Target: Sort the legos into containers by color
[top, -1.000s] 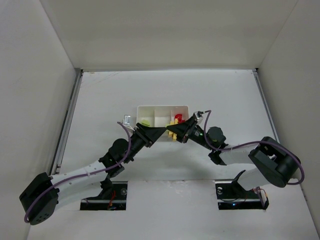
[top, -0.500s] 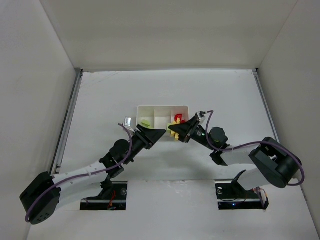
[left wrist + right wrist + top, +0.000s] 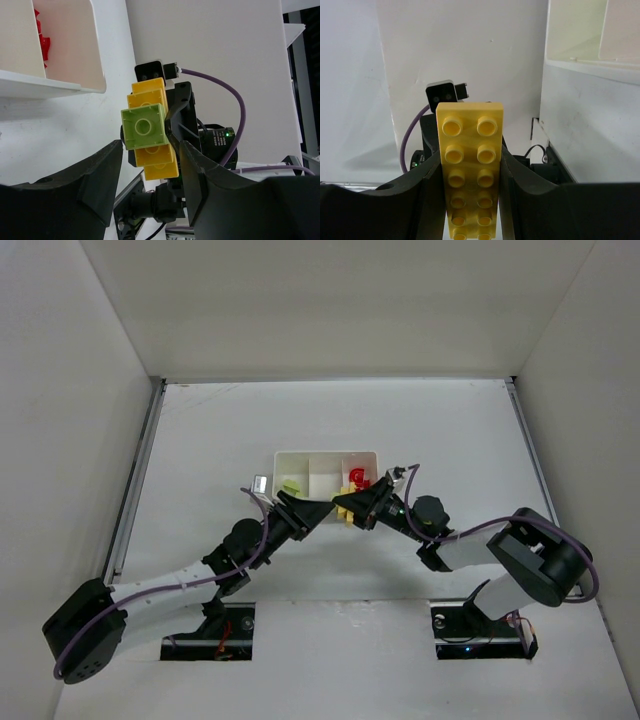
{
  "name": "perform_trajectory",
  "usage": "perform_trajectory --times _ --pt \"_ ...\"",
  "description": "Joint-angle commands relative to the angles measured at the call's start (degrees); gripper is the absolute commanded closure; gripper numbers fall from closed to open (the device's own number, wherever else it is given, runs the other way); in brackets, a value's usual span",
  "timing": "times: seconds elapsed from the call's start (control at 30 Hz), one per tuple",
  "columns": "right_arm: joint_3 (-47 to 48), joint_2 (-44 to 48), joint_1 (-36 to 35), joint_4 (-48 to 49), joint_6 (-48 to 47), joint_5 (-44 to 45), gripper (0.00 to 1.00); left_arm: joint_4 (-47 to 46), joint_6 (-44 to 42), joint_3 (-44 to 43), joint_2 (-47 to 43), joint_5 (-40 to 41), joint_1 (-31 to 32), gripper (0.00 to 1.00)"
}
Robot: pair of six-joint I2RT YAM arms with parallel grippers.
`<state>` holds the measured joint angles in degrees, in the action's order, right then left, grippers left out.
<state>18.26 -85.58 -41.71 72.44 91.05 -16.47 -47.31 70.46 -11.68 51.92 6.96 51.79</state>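
Fingers [image 3: 427, 187] of the right gripper [image 3: 470, 156] clamp both long edges of one yellow plate [image 3: 470, 135], two studs wide, in a narrow, firm hold. The left gripper [image 3: 150, 146] meets it tip to tip. Its two fingers [image 3: 97, 182] stand narrowly on either side of the same piece, and whether they actually pinch it cannot be told. One light green brick [image 3: 144, 127] is stuck to the face of the plate that the left wrist view sees. Seen from above, the two grippers come together just beside the 6 o'clock edge of one white tray [image 3: 300, 453], which is divided into three compartments. The left gripper reaches in from 8 o'clock and the right from 4 o'clock. A cluster of red legos [image 3: 357, 476], too small to count, lies in the 3 o'clock compartment. One green piece [image 3: 290, 486] lies in the 9 o'clock compartment. The tray sits near the middle of the table [image 3: 200, 440]. Against a second ago, both grippers remain at that same edge with the plate between them. The heavy rear link of the right arm [image 3: 535, 565] has swung slightly toward 9 o'clock, and the contents of the tray lie as they did.
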Motion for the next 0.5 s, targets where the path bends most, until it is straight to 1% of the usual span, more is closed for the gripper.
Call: perform_trajectory --times 0.0,0.23,0.47 --pt "1.6 0.1 -0.6 8.1 -0.3 0.3 0.58 -4.1 0.8 -1.1 0.4 -0.5 0.2 0.54" --pt "1.5 0.2 -0.6 8.1 -0.3 0.5 0.57 -5.5 1.7 -0.7 0.7 -0.3 -0.5 0.61" --pt "1.8 0.1 -1.0 8.1 -0.3 0.6 0.57 -7.2 1.8 -1.2 2.5 -0.5 -0.3 0.65"
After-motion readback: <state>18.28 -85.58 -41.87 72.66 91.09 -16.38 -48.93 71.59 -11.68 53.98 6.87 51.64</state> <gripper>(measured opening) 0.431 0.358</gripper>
